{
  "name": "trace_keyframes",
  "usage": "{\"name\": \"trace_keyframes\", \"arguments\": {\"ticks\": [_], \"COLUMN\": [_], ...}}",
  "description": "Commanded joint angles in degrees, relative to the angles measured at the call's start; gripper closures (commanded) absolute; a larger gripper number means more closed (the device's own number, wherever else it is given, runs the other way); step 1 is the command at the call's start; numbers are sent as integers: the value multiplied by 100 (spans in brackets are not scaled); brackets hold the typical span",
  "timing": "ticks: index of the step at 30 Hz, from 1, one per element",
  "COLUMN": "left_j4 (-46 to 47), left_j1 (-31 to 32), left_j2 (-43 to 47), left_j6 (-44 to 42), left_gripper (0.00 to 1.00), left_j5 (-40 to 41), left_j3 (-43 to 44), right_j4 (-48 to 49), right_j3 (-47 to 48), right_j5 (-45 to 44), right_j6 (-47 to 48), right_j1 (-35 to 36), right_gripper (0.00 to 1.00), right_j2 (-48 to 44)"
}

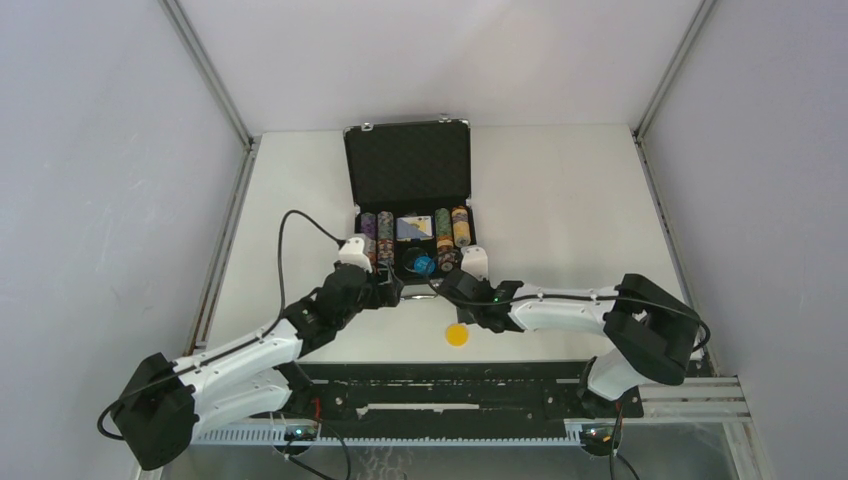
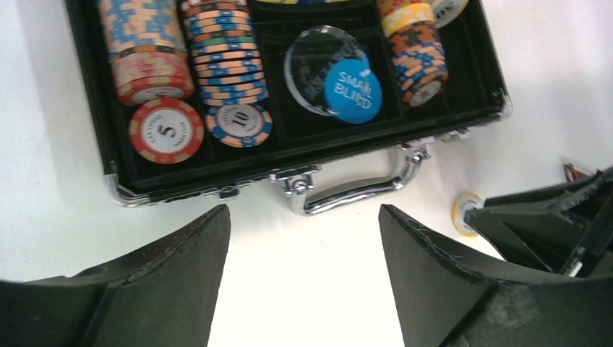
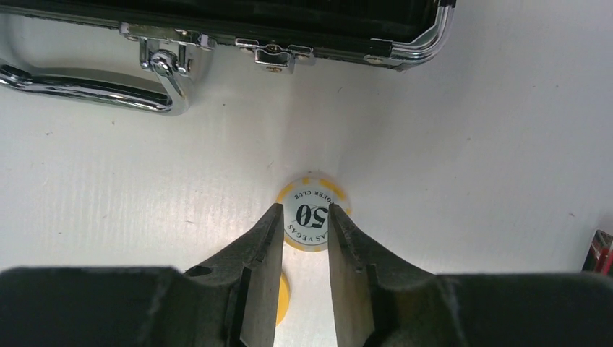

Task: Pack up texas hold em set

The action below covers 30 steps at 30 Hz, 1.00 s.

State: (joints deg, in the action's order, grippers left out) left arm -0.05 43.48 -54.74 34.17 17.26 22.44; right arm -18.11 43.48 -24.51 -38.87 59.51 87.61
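Observation:
The black briefcase stands open at the table's middle, holding chip stacks, a card deck and a blue "small blind" button that rests on a clear round button. My left gripper is open and empty just in front of the case's metal handle. My right gripper has its fingers a narrow gap apart, tips over a yellow-white "50" chip lying flat on the table. A yellow button lies nearer the arms. A red-black token shows at the right edge.
The raised lid stands upright behind the tray. The two grippers are close together at the case's front edge. White table surface stretches on both sides of the case, bounded by grey walls.

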Motion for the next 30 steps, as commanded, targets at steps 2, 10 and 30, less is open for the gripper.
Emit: {"name": "trace_keyframes", "arguments": {"ticks": [2, 10, 30], "left_j4": [729, 1321, 2997], "left_j1": [664, 2015, 2416], "left_j2": [80, -1245, -2430], "left_j6": [-132, 407, 979], "left_gripper": [32, 96, 100], "left_j5": [-259, 240, -1005], "left_j3": [-80, 33, -162], "right_j4": [38, 88, 476], "right_j3": [-18, -37, -200], "right_j5": [-92, -83, 278], "right_j6": [120, 261, 296], "right_j1": [-116, -253, -129], "right_gripper": [62, 48, 31], "right_j2": [-366, -321, -63]}}
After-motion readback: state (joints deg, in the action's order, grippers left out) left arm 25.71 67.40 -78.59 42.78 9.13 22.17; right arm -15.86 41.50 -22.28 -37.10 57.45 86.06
